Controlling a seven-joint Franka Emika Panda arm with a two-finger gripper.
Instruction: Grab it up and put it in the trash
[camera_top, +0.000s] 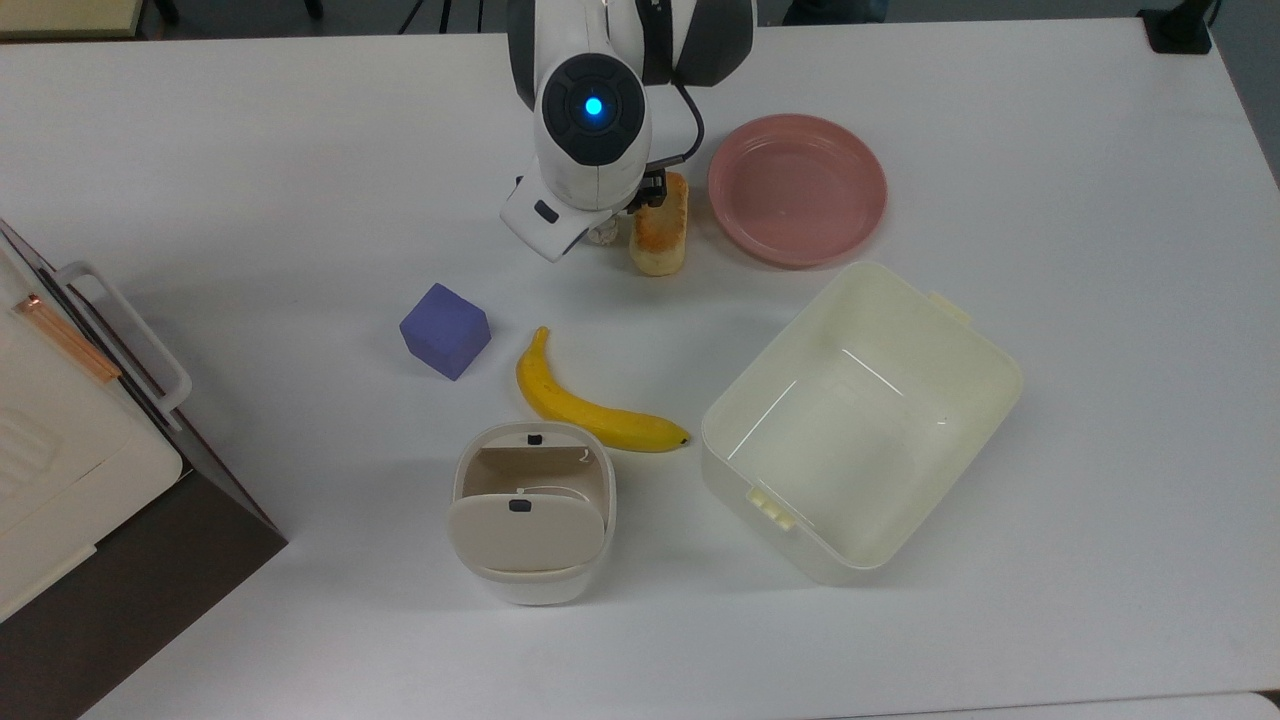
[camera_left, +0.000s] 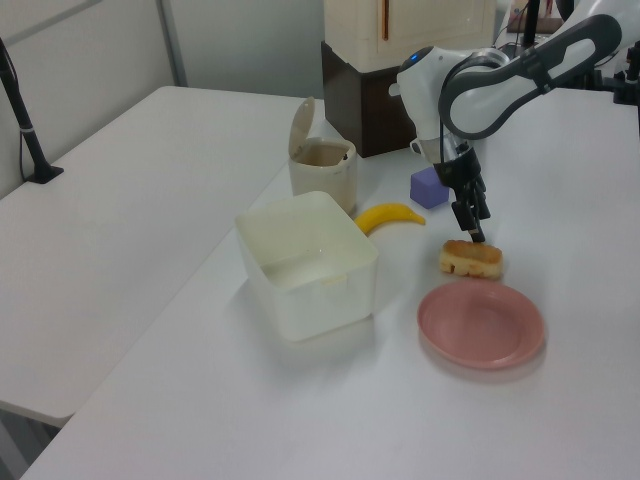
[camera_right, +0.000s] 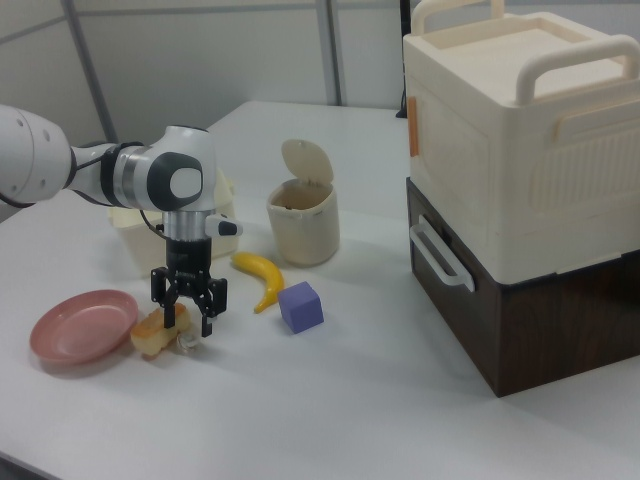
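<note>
With its fingers spread apart, the gripper (camera_right: 186, 318) stands low over the white wad (camera_right: 186, 342), which lies on the table (camera_right: 330, 400) just beside the bread (camera_right: 152, 333). Well apart stands the trash bin (camera_right: 302, 222), its lid tipped up.

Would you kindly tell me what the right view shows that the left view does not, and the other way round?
Right view: the paper wad on the table, under the open hand and beside the bread. Left view: the cream tub seen into from above. Both: the bin with its lid up, the banana, the purple cube and the pink plate.
</note>
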